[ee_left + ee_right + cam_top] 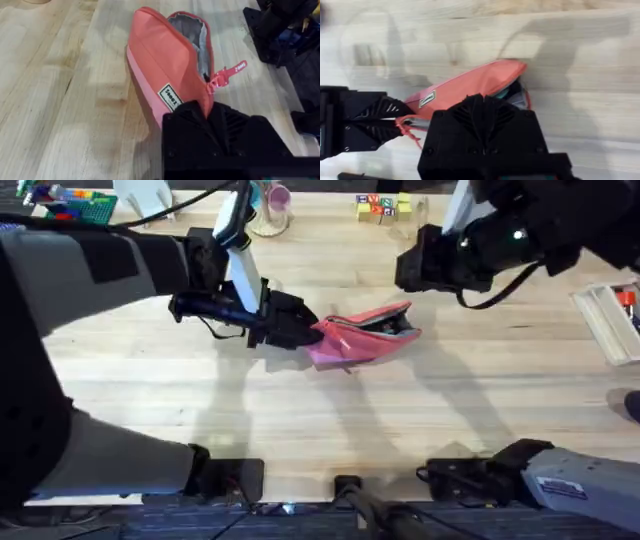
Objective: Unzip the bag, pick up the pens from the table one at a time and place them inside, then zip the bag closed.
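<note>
One soft, light bag sags open on the tabletop — left hand clamps its zipper end, right hand hangs shut and empty — best held by that stiffer seam.

Overhead, two close wrists; shared bag

Pink bag on light wooden table.

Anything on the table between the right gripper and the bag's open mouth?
No. In the overhead view, the right gripper hangs apart from the bag; just bare table between them.
</note>
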Action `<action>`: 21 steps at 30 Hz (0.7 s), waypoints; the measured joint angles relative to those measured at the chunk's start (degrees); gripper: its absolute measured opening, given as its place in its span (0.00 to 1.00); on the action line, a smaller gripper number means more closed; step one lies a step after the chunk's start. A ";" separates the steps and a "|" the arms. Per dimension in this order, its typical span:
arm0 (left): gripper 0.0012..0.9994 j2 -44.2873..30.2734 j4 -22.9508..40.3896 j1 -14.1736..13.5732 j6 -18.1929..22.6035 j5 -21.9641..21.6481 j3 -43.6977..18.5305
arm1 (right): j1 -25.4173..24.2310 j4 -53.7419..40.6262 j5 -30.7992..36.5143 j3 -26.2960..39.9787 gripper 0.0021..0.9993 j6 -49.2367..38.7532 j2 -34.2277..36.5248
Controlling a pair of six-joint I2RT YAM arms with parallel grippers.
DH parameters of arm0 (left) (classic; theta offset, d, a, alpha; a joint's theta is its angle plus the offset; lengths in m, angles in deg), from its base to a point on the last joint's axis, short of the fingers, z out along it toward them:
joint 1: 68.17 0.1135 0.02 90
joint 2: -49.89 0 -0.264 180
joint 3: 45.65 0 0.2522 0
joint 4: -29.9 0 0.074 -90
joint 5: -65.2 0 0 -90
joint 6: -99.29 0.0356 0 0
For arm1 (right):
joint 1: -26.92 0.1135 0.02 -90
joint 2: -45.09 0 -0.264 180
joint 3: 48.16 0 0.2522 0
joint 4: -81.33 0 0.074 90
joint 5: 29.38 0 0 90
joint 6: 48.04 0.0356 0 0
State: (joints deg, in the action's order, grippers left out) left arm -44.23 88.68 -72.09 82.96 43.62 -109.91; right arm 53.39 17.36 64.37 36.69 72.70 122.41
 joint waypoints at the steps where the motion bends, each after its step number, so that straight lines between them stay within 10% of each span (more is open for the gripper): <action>1: 0.04 0.00 0.00 0.00 0.00 -0.05 0.00 | -0.33 -0.02 0.33 0.00 0.03 -0.51 0.00; 12: 0.04 0.00 0.00 0.00 0.00 -0.33 0.00 | 4.13 -0.07 1.22 0.00 0.09 -2.23 -4.13; 16: 0.04 0.00 0.00 0.00 0.00 -0.35 0.00 | 8.62 -0.11 1.22 0.02 0.37 -2.43 -7.52; 21: 0.04 0.00 0.00 0.00 0.00 -0.35 0.00 | 14.67 -0.20 1.24 0.04 0.97 -2.66 -8.72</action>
State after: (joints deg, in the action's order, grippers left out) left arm -44.23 88.68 -72.09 82.96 43.27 -109.91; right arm 68.06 17.16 65.61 36.73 70.03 113.69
